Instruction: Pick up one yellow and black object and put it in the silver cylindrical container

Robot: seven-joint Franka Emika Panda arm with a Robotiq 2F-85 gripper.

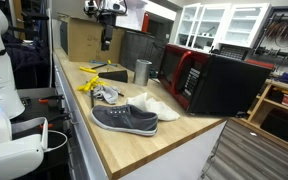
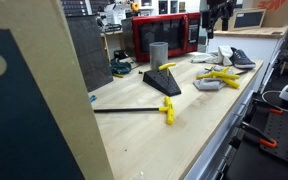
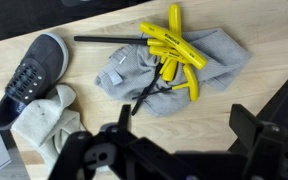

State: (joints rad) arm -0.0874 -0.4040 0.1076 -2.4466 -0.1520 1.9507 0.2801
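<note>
Yellow-and-black T-handle tools (image 3: 172, 48) lie bunched on a crumpled grey cloth (image 3: 219, 62) on the wooden table (image 3: 274, 50). Their black shafts cross over the fabric. Beside the cloth sits a grey shoe (image 3: 29, 72) with a white sock (image 3: 39, 118) against it. The pincer (image 3: 184, 130) hangs above this cluster with its jaws spread wide and nothing between them. In both exterior views the silver cylindrical container (image 1: 142, 71) stands upright farther along the table, near the black and red microwave-like box (image 1: 209, 82) and well apart from the tools. Whether anything is inside it cannot be told.
</note>
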